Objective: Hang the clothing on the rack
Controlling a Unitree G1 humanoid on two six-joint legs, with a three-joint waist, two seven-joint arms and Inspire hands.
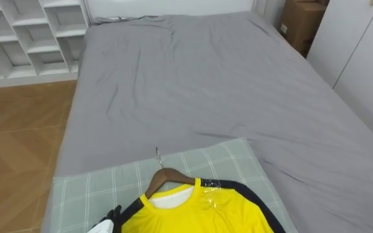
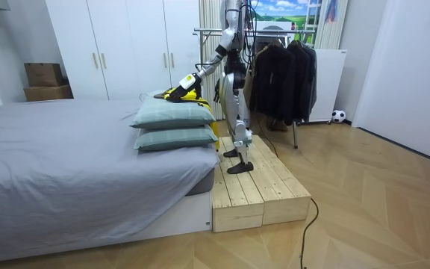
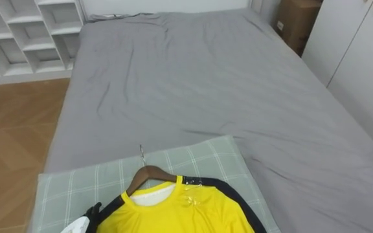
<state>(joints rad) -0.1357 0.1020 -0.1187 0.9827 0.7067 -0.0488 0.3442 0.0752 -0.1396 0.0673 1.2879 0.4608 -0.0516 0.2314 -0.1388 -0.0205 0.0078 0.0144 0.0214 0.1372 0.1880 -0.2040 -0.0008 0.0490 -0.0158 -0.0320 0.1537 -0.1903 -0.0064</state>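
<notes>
Pick-up step: left hand (image 1: 112, 215) at yellow shirt (image 1: 203, 212); fingers' grip unclear. Next: clamp hanger (image 1: 168, 175), just right of fingers, and lift off pillow (image 1: 89, 189).

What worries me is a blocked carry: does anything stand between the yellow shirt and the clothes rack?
Nothing visible, apart from the robot itself: the yellow shirt lies on the top pillow before it, the clothes rack with dark garments stands directly behind it.
</notes>
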